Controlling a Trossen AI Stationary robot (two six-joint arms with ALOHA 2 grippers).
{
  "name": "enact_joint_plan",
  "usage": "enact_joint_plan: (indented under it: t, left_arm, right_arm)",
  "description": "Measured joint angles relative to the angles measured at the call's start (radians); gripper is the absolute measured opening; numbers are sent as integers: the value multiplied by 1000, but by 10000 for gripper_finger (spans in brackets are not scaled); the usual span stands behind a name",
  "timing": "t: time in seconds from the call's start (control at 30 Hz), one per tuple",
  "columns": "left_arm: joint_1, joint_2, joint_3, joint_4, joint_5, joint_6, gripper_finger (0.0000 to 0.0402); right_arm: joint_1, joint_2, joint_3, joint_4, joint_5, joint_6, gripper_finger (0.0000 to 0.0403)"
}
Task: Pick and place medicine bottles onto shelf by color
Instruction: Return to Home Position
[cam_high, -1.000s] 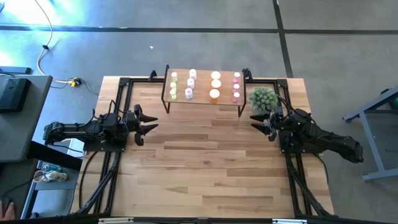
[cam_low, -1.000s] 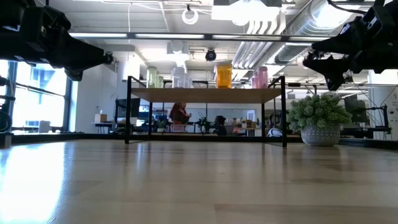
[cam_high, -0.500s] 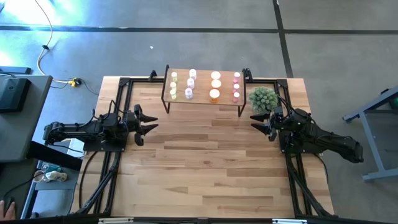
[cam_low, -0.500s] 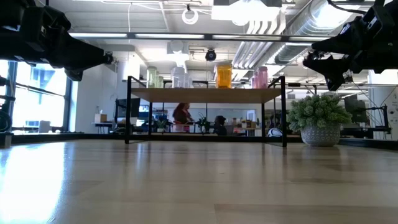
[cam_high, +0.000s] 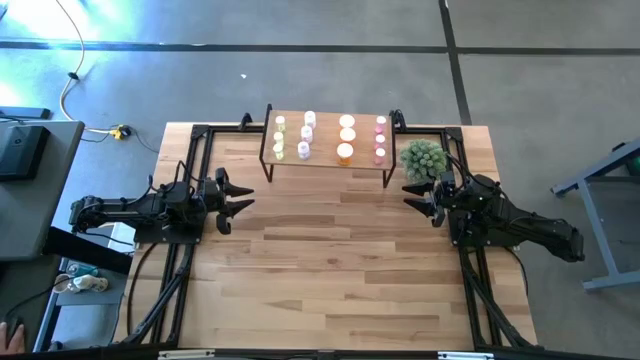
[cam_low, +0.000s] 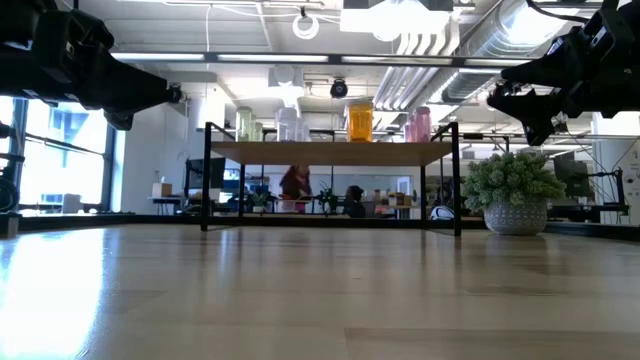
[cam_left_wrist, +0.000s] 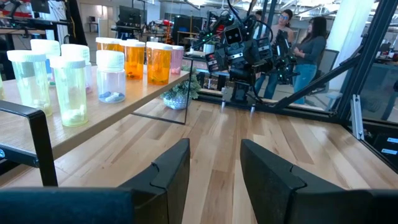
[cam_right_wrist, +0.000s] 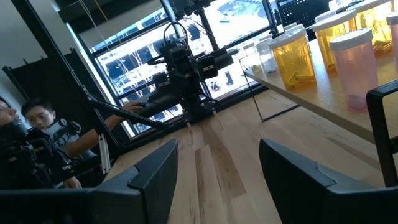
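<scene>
The shelf (cam_high: 325, 160), a light wooden top on thin black legs, stands at the table's far middle. Several medicine bottles stand upright on it in columns by color: yellow-green (cam_high: 279, 137), white or clear (cam_high: 307, 132), orange (cam_high: 345, 137) and pink (cam_high: 380, 138). They also show in the low view (cam_low: 358, 121) and the left wrist view (cam_left_wrist: 69, 81). My left gripper (cam_high: 243, 197) is open and empty, above the table's left side. My right gripper (cam_high: 412, 196) is open and empty, above the right side, near the plant.
A green spiky plant in a white pot (cam_high: 421, 158) stands by the shelf's right end, close to my right gripper. The wooden plank tabletop (cam_high: 330, 270) stretches between the arms and toward the near edge. People show in the room beyond the table (cam_left_wrist: 305, 43).
</scene>
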Motion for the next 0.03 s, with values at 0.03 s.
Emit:
enact_joint_plan:
  t: [0.03]
  left_arm:
    - [0,0,0,0,0,0,131]
  right_arm:
    - [0,0,0,0,0,0,216]
